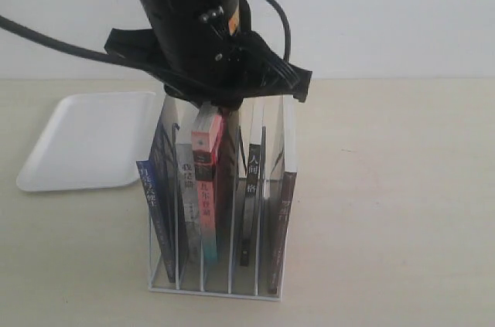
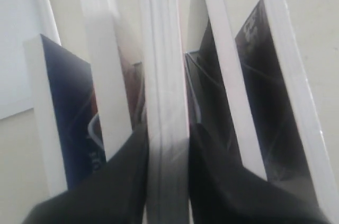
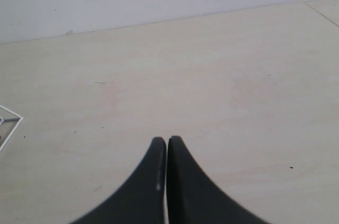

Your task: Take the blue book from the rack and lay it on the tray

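Robot test bench in a plain, lab-like room.

A jointed black robot arm (image 1: pixel 193 18) with thick black cables (image 1: pixel 46 39) hangs over a pale wood-grain worktop (image 1: pixel 402 211), which runs back to a plain white wall (image 1: pixel 387 10). On the worktop a white wire book rack (image 1: pixel 216 290) stands in the near middle, with a few paperbacks upright in its slots. A flat white plastic tray (image 1: pixel 85 141) lies at the far left. The arm's left claw (image 2: pixel 167 144) grips a red-spined paperback (image 1: pixel 206 188) from above. A second black claw (image 3: pixel 167 144), its tips pressed together, hovers over bare worktop.
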`<action>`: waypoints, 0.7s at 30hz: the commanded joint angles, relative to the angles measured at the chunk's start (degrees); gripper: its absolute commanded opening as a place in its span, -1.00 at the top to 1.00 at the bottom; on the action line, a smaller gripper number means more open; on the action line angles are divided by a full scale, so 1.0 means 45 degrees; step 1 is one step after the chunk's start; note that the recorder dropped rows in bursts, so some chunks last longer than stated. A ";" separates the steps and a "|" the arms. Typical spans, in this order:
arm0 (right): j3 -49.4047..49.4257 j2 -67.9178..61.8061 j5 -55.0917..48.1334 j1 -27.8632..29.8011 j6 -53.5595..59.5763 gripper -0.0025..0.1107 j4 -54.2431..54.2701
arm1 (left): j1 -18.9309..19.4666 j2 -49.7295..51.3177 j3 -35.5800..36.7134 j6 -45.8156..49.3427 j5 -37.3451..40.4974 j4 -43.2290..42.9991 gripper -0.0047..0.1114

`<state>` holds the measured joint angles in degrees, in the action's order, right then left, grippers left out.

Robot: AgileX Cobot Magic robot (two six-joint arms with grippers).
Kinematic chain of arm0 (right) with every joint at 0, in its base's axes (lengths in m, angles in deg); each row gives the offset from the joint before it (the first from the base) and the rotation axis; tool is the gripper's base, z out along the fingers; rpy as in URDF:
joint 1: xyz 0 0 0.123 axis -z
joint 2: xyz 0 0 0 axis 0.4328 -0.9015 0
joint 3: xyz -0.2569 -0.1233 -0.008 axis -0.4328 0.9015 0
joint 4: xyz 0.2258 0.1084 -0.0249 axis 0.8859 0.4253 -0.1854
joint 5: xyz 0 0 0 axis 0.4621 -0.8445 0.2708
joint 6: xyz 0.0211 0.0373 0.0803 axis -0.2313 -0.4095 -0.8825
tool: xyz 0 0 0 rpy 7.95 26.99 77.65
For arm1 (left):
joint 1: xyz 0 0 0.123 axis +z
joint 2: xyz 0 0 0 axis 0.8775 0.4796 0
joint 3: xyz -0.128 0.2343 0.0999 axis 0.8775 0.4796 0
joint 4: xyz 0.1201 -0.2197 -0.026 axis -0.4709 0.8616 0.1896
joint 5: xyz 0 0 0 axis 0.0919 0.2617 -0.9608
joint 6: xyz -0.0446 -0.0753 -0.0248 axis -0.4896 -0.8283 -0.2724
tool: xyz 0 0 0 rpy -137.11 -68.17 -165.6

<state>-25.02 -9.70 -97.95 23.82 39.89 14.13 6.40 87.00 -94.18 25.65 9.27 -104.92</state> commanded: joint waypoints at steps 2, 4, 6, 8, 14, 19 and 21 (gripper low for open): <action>-0.0011 0.0069 0.0012 0.0025 0.0074 0.96 -0.0030 | 0.0015 -0.0747 -0.0260 0.0057 0.0062 -0.0153 0.63; -0.0011 0.0069 0.0012 0.0025 0.0074 0.96 -0.0030 | 0.0015 -0.0826 -0.0260 0.0146 0.0142 -0.0153 0.63; -0.0011 0.0069 0.0012 0.0025 0.0074 0.96 -0.0030 | 0.0015 -0.0851 -0.0260 0.0146 0.0203 -0.0153 0.63; -0.0011 0.0069 0.0012 0.0025 0.0074 0.96 -0.0030 | 0.0015 -0.0851 -0.0260 0.0146 0.0359 -0.0139 0.63; -0.0011 0.0069 0.0012 0.0025 0.0074 0.96 -0.0030 | 0.0015 -0.1199 -0.0260 0.0337 0.0442 0.0004 0.63; -0.0011 0.0069 0.0012 0.0025 0.0074 0.96 -0.0030 | 0.0015 -0.1451 -0.0280 0.0337 0.0413 0.0004 0.63; -0.0011 0.0069 0.0012 0.0025 0.0074 0.96 -0.0030 | 0.0015 -0.1447 -0.0280 0.0337 0.0413 -0.0020 0.63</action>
<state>-25.02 -9.70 -97.95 23.82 39.89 14.13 6.40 81.58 -94.77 26.90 11.41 -103.85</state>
